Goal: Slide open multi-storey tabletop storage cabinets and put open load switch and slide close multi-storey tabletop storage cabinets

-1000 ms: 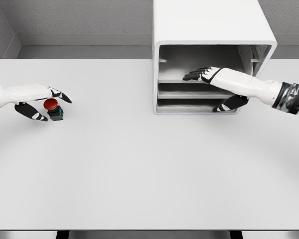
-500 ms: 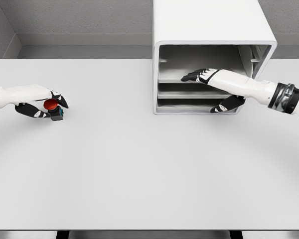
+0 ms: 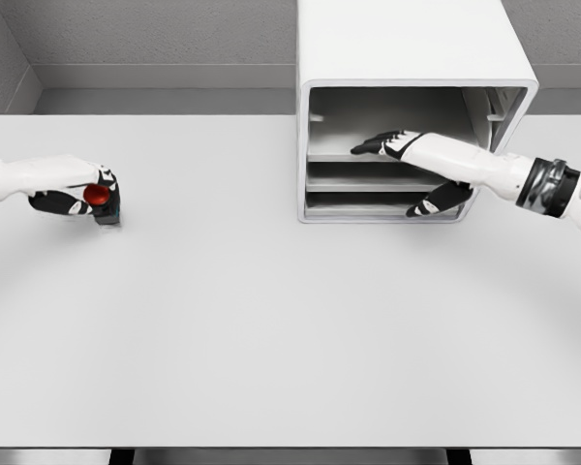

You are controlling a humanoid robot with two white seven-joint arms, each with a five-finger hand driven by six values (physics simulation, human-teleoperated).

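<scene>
One white counter is seen, carrying one white storage cabinet at its far right side. The cabinet's front is open, and three storeys are counted inside, divided by two shelves. Two white arms are seen. The right hand is reached into the cabinet with fingers extended flat over the upper shelf and the thumb lowered by the bottom storey; nothing is grasped. The left hand is clenched around one load switch, red-buttoned with a dark body, at the counter's left edge.
</scene>
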